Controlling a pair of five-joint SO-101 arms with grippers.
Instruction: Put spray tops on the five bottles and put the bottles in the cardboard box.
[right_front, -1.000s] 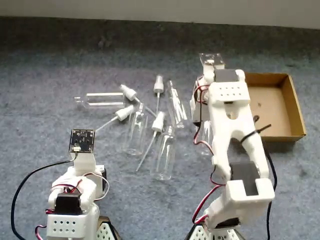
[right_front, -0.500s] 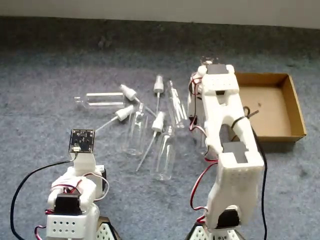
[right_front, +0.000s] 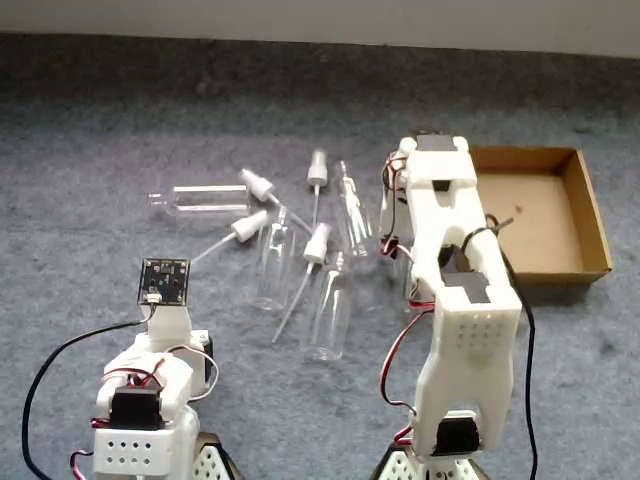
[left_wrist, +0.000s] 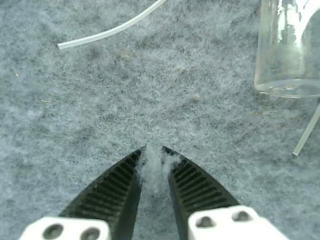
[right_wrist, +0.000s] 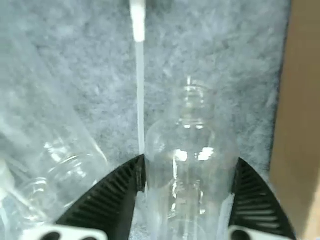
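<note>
A clear bottle (right_wrist: 190, 165) lies on the grey carpet beside the cardboard box (right_front: 590, 215), neck pointing away from the wrist. My right gripper (right_wrist: 189, 161) is low over it, open, one finger close against each side. Three more open bottles (right_front: 272, 265) (right_front: 330, 305) (right_front: 355, 210) lie mid-table, and one (right_front: 205, 198) lies crosswise at the left. Several white spray tops with long tubes (right_front: 317, 168) (right_front: 245, 228) (right_front: 317, 243) are scattered among them. My left gripper (left_wrist: 154, 148) is shut, empty, tips down at the carpet, short of a bottle's base (left_wrist: 290, 50).
The box's brown wall (right_wrist: 300, 125) stands right beside the straddled bottle, and the box holds nothing. A spray top's tube (right_wrist: 140, 90) and another bottle (right_wrist: 55, 165) lie on that bottle's other side. Bare carpet spreads at the far left and near front.
The right arm has dropped low, bringing its gripper down around the bottle beside the box. The left arm has not moved.
</note>
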